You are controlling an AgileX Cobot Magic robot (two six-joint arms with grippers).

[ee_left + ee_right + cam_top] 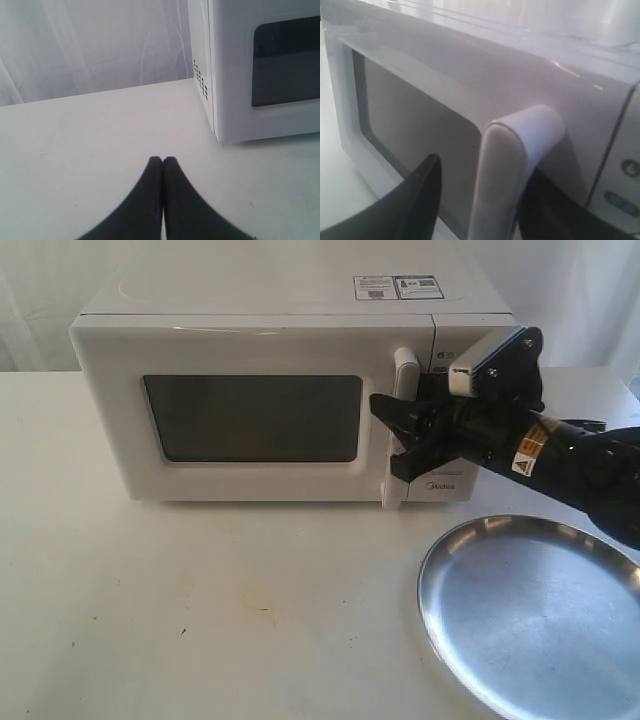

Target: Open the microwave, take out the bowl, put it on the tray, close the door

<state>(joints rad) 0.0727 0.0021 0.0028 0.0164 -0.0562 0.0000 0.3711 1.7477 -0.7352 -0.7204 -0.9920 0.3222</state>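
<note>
The door point(250, 355) sits flush and shut on the microwave point(270, 310), which stands at the back of the table point(200, 610). Its vertical handle point(405, 375) runs between the dark window and the control panel. The right gripper point(385, 438) straddles that handle with its fingers spread, one on each side. In the blurred wrist view one finger seems clear of the bar, and I cannot tell whether the other touches it. The tray point(530, 620) lies in front of the microwave's control-panel end, apart from it. The left gripper point(163, 161), tips pressed together, hovers over the table off the microwave's vented side wall.
</note>
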